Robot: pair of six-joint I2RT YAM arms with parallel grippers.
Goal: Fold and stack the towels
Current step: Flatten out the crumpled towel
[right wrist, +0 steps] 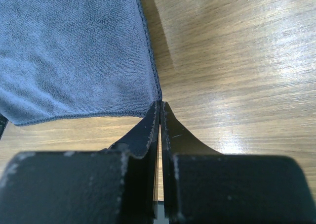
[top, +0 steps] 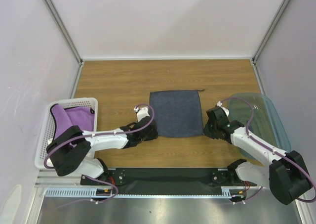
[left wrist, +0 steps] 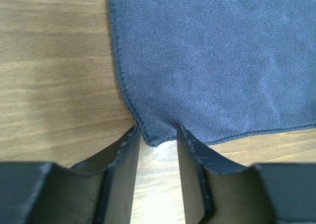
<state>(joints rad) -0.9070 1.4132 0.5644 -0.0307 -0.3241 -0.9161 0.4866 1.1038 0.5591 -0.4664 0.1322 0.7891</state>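
Nearest the arm bases, both hands sit at the near hem of the navy towel (top: 176, 112), one at each corner. The left hand (left wrist: 157, 135) stands part open, its two fingers either side of the near-left corner tip, which pokes into the gap without being pinched. The right hand (right wrist: 160, 105) is closed tight, and the near-right corner runs in between its tips, so it looks held. From both hands the cloth stretches straight away across the surface (top: 118, 80), so a fold would probably carry the near hem toward the far one. The towel is close to square, with no clear long axis. It lies flat and smooth, its hem stitched, with a loose thread at the far-right corner. Off to the left, a purple towel (top: 74, 117) lies bunched in the white basket (top: 44, 135)
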